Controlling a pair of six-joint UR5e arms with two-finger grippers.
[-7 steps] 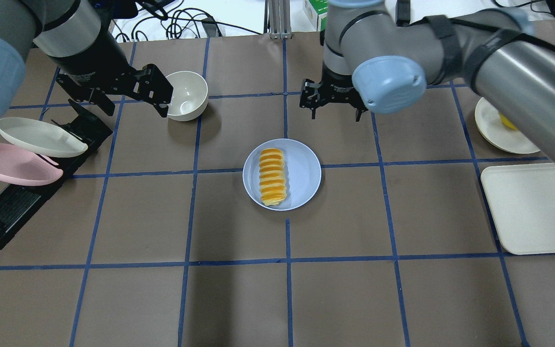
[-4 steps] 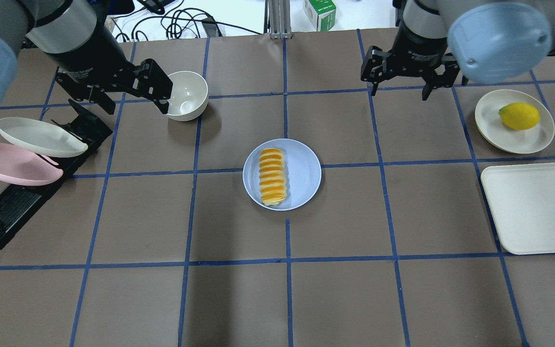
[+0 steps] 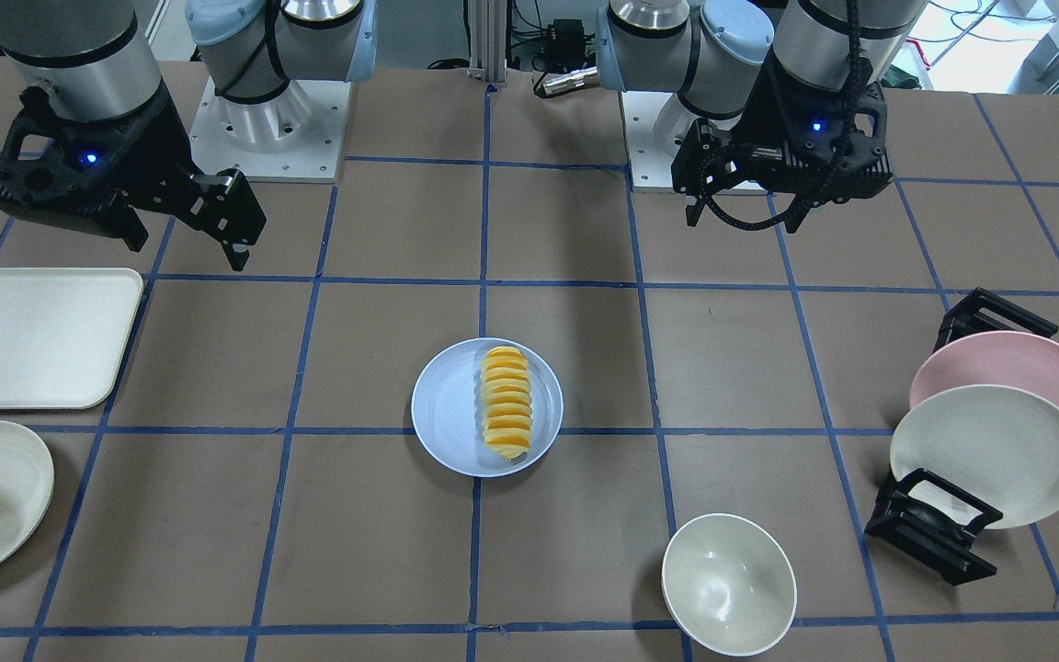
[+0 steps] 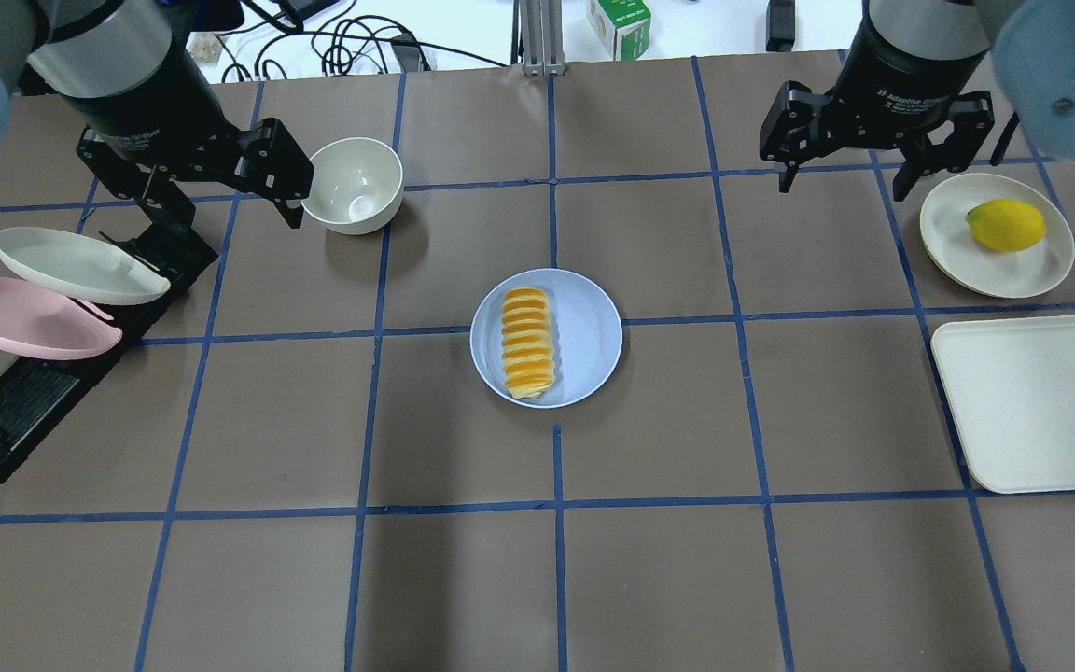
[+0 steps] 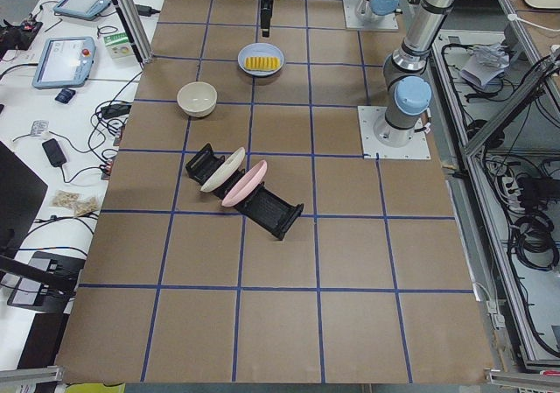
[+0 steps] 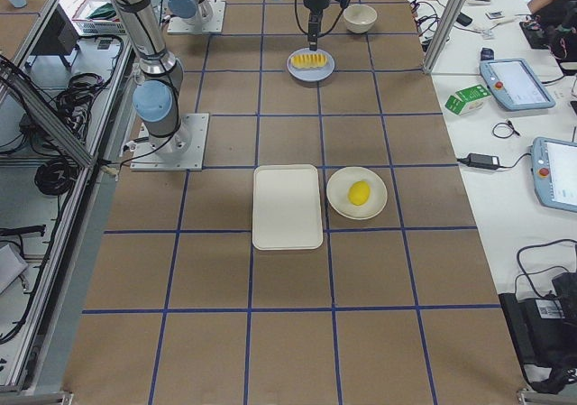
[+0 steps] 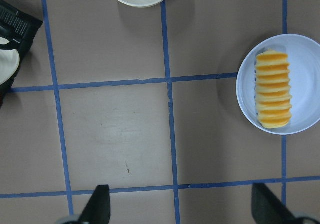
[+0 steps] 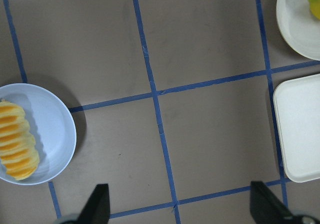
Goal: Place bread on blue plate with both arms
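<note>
The bread (image 4: pixel 528 343), a ridged yellow-orange loaf, lies on the left half of the blue plate (image 4: pixel 589 336) at the table's middle. It also shows in the front view (image 3: pixel 505 403) on the plate (image 3: pixel 447 409), and in both wrist views (image 7: pixel 273 95) (image 8: pixel 17 146). My left gripper (image 4: pixel 220 210) is open and empty, raised at the far left beside a white bowl. My right gripper (image 4: pixel 850 187) is open and empty, raised at the far right. Both are well away from the plate.
A white bowl (image 4: pixel 356 182) stands far left. A black rack (image 4: pixel 24 411) holds a pink plate (image 4: pixel 24 317) and a cream plate (image 4: pixel 80 266) at the left edge. A cream plate (image 4: pixel 967 247) with a lemon (image 4: pixel 1004 224) and a cream tray (image 4: pixel 1041 401) are at the right.
My right gripper has moved from just behind the blue plate out to the far right. My left gripper has drifted a little left. The bread and plate have not moved.
</note>
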